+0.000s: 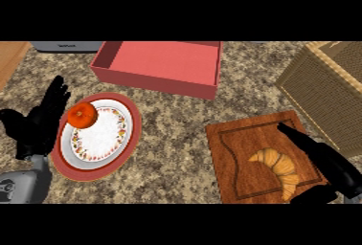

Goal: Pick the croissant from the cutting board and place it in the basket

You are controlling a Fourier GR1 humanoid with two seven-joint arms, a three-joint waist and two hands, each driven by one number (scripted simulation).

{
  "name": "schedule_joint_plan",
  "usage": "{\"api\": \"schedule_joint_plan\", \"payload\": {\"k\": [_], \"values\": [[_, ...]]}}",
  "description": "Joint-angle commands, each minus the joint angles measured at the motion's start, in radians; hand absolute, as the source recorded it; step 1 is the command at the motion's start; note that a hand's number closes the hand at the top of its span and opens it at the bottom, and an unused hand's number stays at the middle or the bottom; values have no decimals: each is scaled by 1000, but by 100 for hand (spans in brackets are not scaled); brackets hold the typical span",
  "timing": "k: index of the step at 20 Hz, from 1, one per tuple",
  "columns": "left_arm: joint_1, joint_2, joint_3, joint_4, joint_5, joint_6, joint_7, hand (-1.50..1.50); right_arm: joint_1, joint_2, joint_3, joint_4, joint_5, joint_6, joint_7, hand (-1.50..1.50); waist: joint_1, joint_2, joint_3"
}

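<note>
On cutting board point(240, 158), croissant point(279, 170) end hidden by spread right hand point(322, 160); basket point(329, 91) cut off

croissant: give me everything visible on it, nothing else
The croissant is golden-brown with ridged, segmented bands, a curved crescent that looks like baked pastry. It lies flat in the right half of the wooden cutting board, inside the board's groove, one tip toward the board's middle, the other toward its near edge. The right hand, fingers straight, lies alongside its right side; contact cannot be told.
</note>
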Motion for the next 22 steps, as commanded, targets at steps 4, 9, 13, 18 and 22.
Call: {"api": "schedule_joint_plan", "payload": {"k": [4, 9, 13, 18, 22], "values": [[-65, -25, 18, 54, -38, 0, 11, 0, -70, 32, -13, 147, 65, -20, -52, -150, -1, 1, 0], [11, -51, 19, -23, -45, -13, 20, 0, -11, 88, 33, 99, 124, -62, -63, -150, 0, 0, 0], [-8, -52, 32, -24, -51, -26, 35, 0, 4, 98, 35, 93, 161, -70, -63, -150, -1, 0, 0], [-89, -28, 81, 102, -42, -52, -25, 0, -82, 91, 18, 239, 173, -61, -105, -150, -2, 1, 0], [-5, -33, 67, -26, -30, -63, 43, 0, -136, 54, 35, 328, 206, -23, -150, 150, 5, 0, 0]]}}
